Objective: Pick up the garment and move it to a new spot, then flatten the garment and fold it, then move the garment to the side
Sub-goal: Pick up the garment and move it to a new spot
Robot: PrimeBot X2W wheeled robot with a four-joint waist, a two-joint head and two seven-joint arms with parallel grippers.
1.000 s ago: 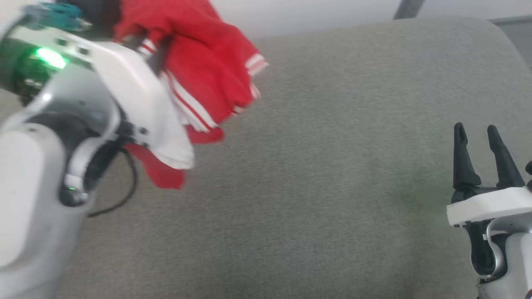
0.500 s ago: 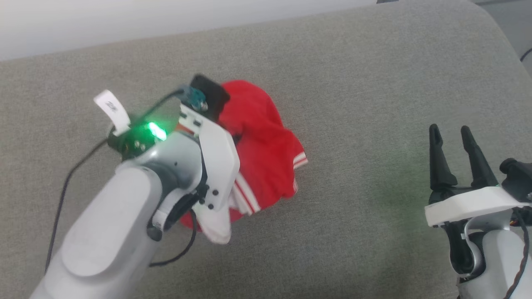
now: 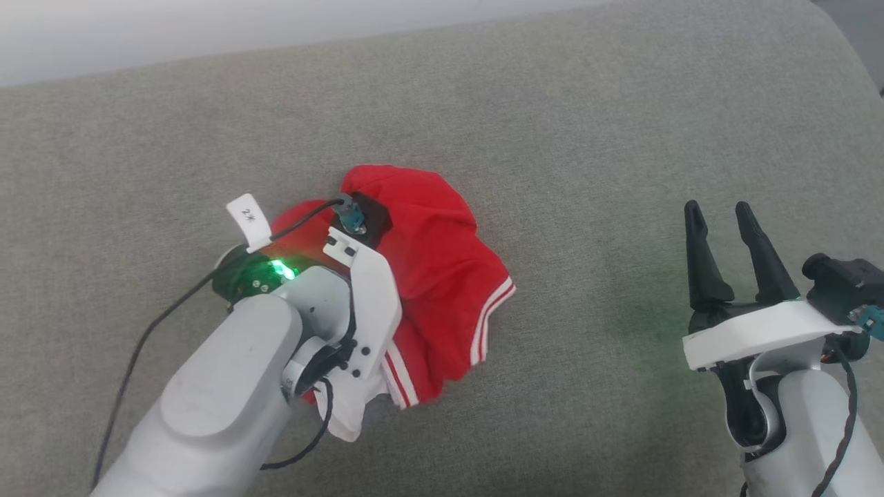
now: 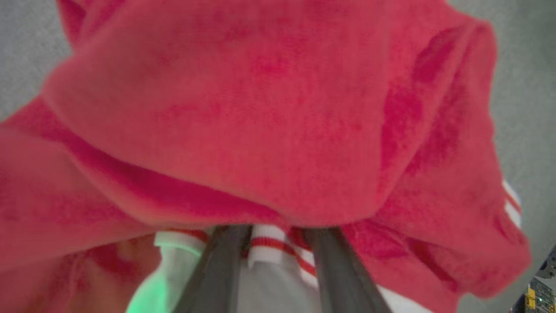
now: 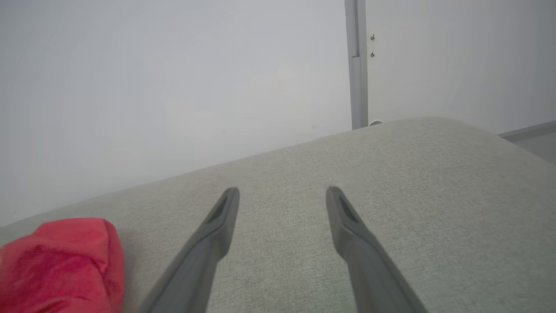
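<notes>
Now your garment (image 3: 442, 276) lies bunched, long axis far-to-near, striped hem facing right; your left pincer (image 4: 278, 243) sits buried in it, grip unclear, right pincer (image 3: 718, 214) spread wide.

The head camera looks steeply down from above onto the broad grey woven-fabric cushion (image 3: 621, 138), far enough off to take in its rear edge and a strip of plain pale wall (image 3: 207, 27). The left wrist camera sits right against the soft bright red cloth garment with white striped edging (image 4: 260, 108), so near that the cloth blurs, looking along two dark fingers (image 4: 217, 269). The right wrist camera rides low over the cushion, facing across it toward the wall. All three views share the garment, at the right wrist view's lower left corner; head and right wrist views share cushion and wall.
</notes>
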